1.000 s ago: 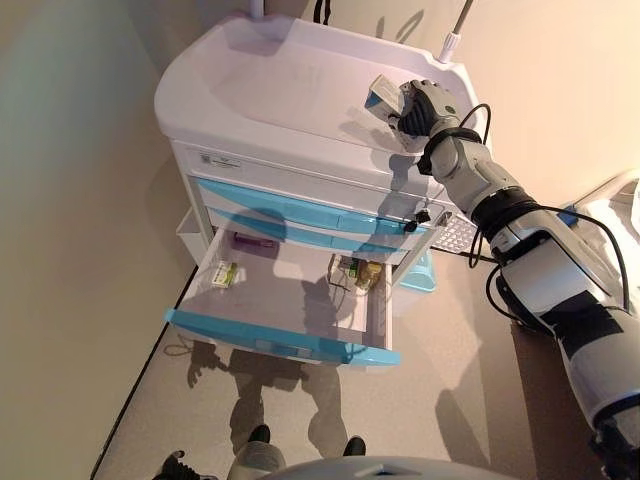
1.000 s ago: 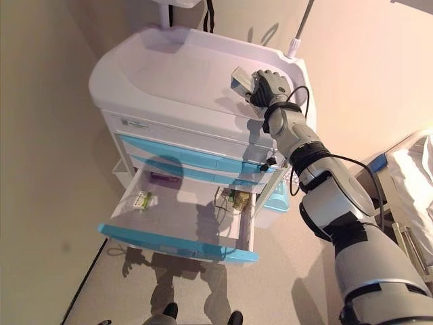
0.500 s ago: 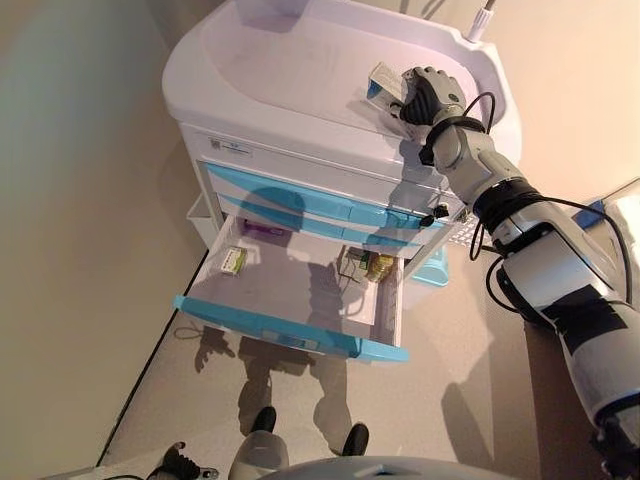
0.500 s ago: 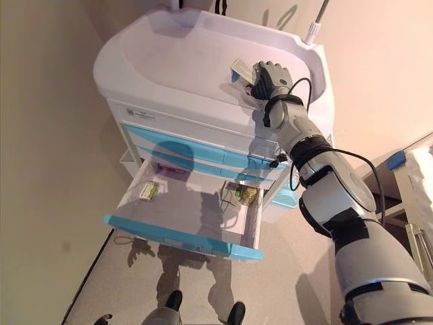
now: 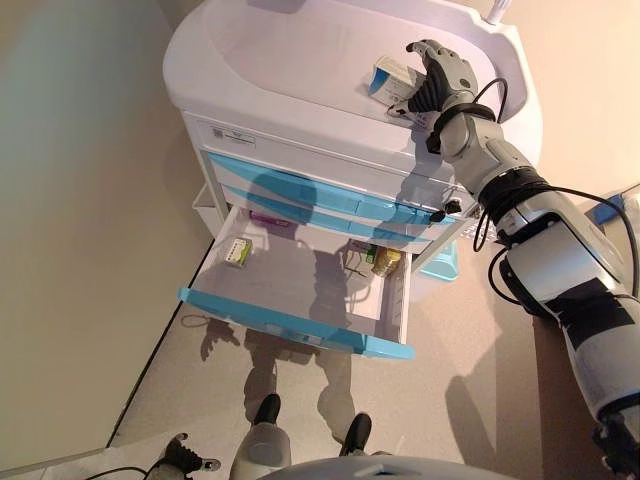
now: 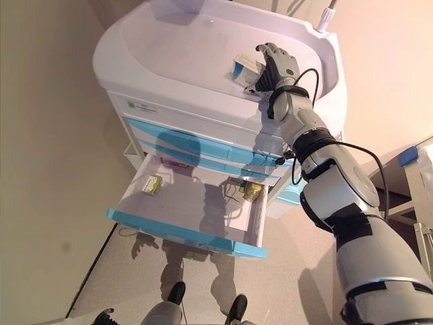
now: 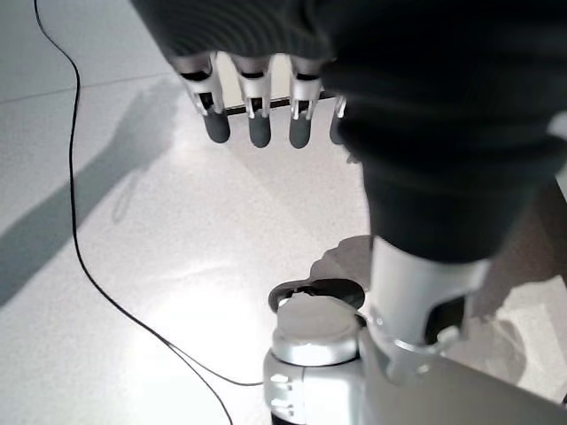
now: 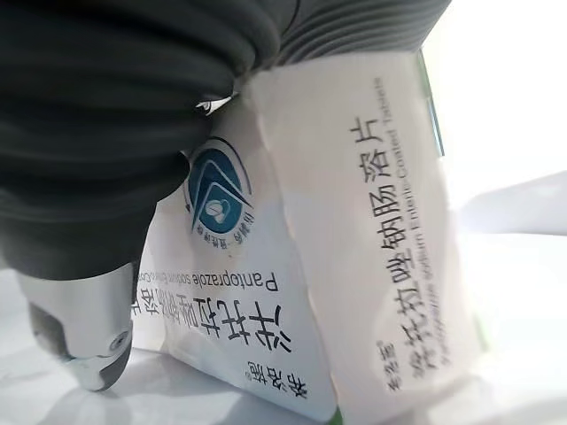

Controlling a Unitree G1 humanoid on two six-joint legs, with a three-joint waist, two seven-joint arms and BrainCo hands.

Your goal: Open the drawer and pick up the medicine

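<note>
A white medicine box (image 5: 388,77) with a blue mark is in my right hand (image 5: 441,78), which is opening around it over the right part of the white cart top (image 5: 280,55). In the right wrist view the box (image 8: 354,221) fills the picture beside my thumb (image 8: 84,341). I cannot tell whether it touches the top. The cart's lowest drawer (image 5: 295,325), with a blue front, stands pulled out. Inside lie a small green-and-white box (image 5: 237,252), a purple pack (image 5: 265,218) and some small packs (image 5: 383,262) at the back right. My left hand (image 7: 257,124) hangs open over the floor.
A wall runs close along the cart's left side. Two shut blue-fronted drawers (image 5: 300,190) sit above the open one. A blue bin (image 5: 441,266) hangs on the cart's right side, and the edge of a bed (image 5: 622,205) shows at the far right.
The whole picture has shifted, so the camera moved. My right hand is now opening around the box over the cart top.
</note>
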